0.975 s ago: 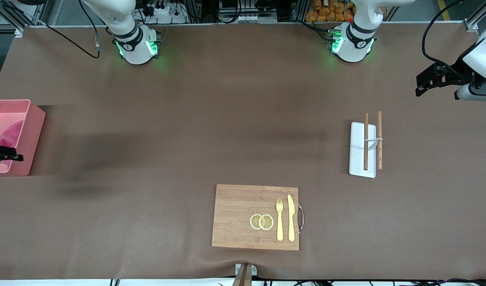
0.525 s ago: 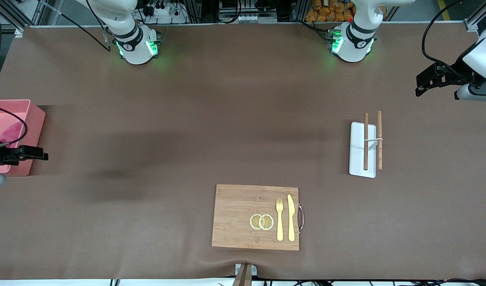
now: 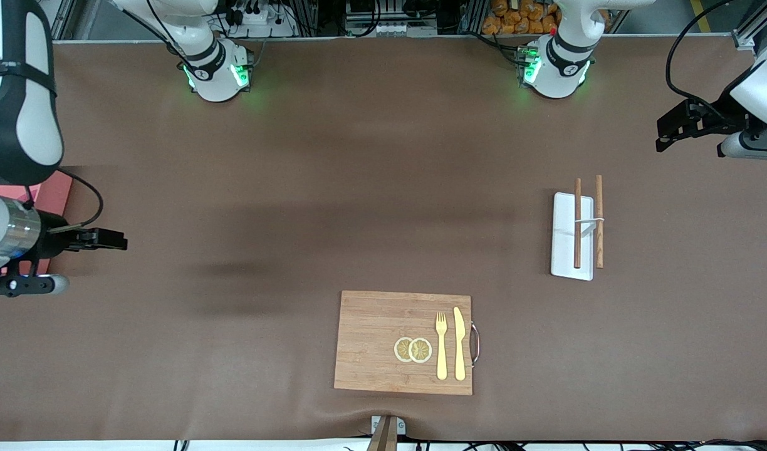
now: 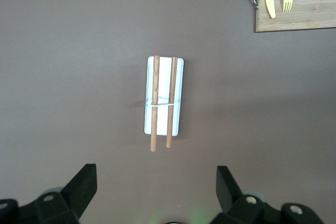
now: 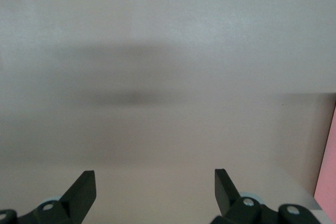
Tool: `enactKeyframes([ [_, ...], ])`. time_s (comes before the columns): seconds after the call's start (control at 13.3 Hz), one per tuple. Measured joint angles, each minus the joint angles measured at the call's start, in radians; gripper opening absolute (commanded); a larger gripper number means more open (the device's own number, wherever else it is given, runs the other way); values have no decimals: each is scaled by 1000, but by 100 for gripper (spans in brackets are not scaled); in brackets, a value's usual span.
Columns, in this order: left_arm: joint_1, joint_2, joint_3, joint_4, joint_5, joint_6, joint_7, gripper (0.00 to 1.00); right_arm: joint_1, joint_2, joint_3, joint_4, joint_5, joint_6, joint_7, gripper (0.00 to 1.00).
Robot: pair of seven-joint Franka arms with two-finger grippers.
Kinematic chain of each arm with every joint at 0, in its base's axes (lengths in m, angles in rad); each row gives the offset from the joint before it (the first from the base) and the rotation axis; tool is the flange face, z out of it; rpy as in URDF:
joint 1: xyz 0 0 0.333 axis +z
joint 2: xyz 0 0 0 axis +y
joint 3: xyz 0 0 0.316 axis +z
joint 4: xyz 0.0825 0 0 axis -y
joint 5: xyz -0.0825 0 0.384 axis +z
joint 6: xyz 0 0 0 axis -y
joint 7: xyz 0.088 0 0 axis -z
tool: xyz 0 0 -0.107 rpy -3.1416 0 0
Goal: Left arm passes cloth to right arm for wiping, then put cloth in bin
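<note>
The pink bin (image 3: 52,188) stands at the right arm's end of the table, mostly covered by the right arm (image 3: 17,94); a strip of its pink wall shows in the right wrist view (image 5: 328,182). The cloth is hidden. My right gripper (image 3: 117,240) is open and empty, in the air over bare table beside the bin, and also shows in its wrist view (image 5: 155,184). My left gripper (image 3: 667,133) is open and empty, waiting high over the left arm's end of the table, and also shows in its wrist view (image 4: 156,184).
A wooden board (image 3: 403,342) with a yellow fork, a knife and lemon slices lies near the front edge. A white tray (image 3: 572,235) with two wooden chopsticks lies toward the left arm's end; it shows in the left wrist view (image 4: 178,98).
My right gripper has moved off the bin toward the table's middle, empty. The cloth lay in the bin earlier; the right arm now covers it. The left arm has not moved.
</note>
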State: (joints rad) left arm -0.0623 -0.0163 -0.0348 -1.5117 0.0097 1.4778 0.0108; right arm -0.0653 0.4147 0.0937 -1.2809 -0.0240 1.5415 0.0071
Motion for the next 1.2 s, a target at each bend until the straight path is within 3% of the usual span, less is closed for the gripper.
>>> enactKeyframes([
  [0.22, 0, 0, 0, 0, 0, 0, 0, 100, 96, -51, -159, -4, 0, 87, -22, 100],
  [0.45, 0, 0, 0, 1, 0, 0, 0, 100, 86, -147, -238, -33, 9, 101, -169, 100],
  [0.75, 0, 0, 0, 1, 0, 0, 0, 100, 25, -288, -237, -178, 76, 77, -191, 100],
  [1.2, 0, 0, 0, 2, 0, 0, 0, 100, -1, -414, -201, -351, 81, 83, -191, 100],
])
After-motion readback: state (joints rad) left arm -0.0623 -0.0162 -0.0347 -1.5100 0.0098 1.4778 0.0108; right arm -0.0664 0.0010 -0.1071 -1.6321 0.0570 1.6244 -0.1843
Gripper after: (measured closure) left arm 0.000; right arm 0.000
